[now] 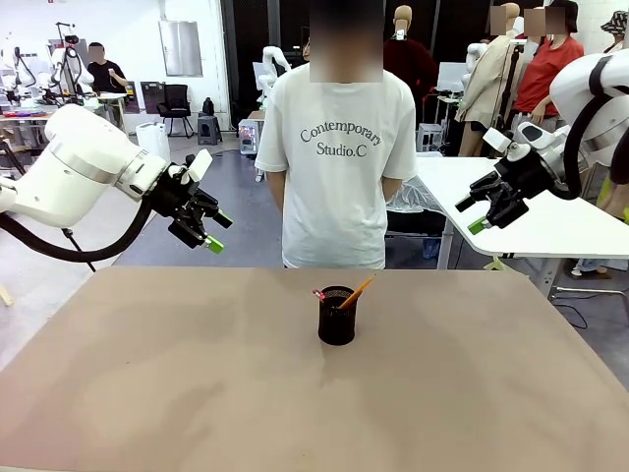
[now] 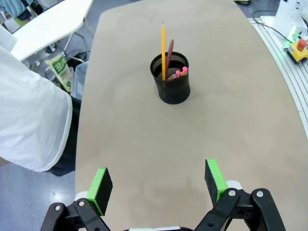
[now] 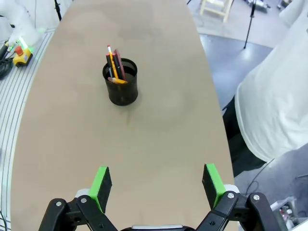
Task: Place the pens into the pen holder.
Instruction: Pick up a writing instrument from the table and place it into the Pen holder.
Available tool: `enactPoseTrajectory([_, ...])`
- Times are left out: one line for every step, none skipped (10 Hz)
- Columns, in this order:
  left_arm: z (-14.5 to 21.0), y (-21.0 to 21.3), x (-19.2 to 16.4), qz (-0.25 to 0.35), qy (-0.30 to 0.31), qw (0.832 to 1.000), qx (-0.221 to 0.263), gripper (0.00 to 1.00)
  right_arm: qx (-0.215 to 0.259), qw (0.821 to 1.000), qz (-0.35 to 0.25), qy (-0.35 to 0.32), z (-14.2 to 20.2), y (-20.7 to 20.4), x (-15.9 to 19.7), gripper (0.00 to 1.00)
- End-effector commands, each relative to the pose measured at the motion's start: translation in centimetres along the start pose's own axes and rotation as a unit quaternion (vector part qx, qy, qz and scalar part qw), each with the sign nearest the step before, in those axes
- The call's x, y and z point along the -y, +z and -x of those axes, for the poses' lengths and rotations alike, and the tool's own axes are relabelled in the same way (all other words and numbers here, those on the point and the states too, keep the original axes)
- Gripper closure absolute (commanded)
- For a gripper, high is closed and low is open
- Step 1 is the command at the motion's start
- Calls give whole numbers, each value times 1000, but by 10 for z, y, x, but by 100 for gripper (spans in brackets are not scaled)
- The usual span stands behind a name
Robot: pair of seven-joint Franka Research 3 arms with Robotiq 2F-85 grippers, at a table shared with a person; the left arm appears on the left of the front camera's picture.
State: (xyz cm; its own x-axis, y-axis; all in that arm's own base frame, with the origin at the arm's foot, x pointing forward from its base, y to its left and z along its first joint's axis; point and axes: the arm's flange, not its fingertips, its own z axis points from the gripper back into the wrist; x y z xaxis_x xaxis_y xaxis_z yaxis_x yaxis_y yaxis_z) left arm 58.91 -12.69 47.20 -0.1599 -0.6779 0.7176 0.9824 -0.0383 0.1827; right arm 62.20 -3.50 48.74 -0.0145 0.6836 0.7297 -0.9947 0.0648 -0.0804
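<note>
The black wire-mesh pen holder (image 1: 336, 316) stands upright near the table's middle, toward the far edge. Inside it lean the pens: a yellow-orange pencil (image 2: 163, 50), a reddish-brown pen (image 2: 169, 54) and two markers of which just the pink-red tips show. From the right wrist view the holder (image 3: 121, 88) shows black pens (image 3: 114, 65) too. My left gripper (image 1: 203, 229) hangs open above the table's far left corner, nothing between its fingers (image 2: 101, 185). My right gripper (image 1: 476, 214) is open too, raised above the table's far right part, fingers (image 3: 210, 179) holding nothing.
A person in a white T-shirt (image 1: 339, 157) stands at the far edge, directly behind the holder. The brown table (image 1: 197, 393) is bare around the holder. A white table (image 1: 550, 221) sits beyond on the right. A red emergency button (image 2: 299, 46) lies off the robot side.
</note>
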Motion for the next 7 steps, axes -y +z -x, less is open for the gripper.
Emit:
enactPoseTrajectory([0, 1, 1, -1, -2, 1000, -5, 0, -1, 1000, 4, 2, -2, 0, 2, 0])
enactPoseTrajectory([0, 1, 1, -1, -2, 1000, -5, 0, -1, 1000, 4, 2, -2, 0, 2, 0])
enactPoseTrajectory([0, 1, 1, -1, -2, 1000, -5, 0, -1, 1000, 4, 2, -2, 0, 2, 0])
enactPoseTrajectory([0, 1, 1, -1, -2, 1000, -5, 0, -1, 1000, 4, 2, -2, 0, 2, 0])
enactPoseTrajectory([0, 1, 1, -1, -2, 1000, -5, 0, -1, 1000, 4, 2, -2, 0, 2, 0])
enactPoseTrajectory([0, 1, 1, -1, -2, 1000, -5, 0, -1, 1000, 4, 2, -2, 0, 2, 0])
enactPoseTrajectory([0, 1, 1, -1, -2, 1000, -5, 0, -1, 1000, 4, 2, -2, 0, 2, 0])
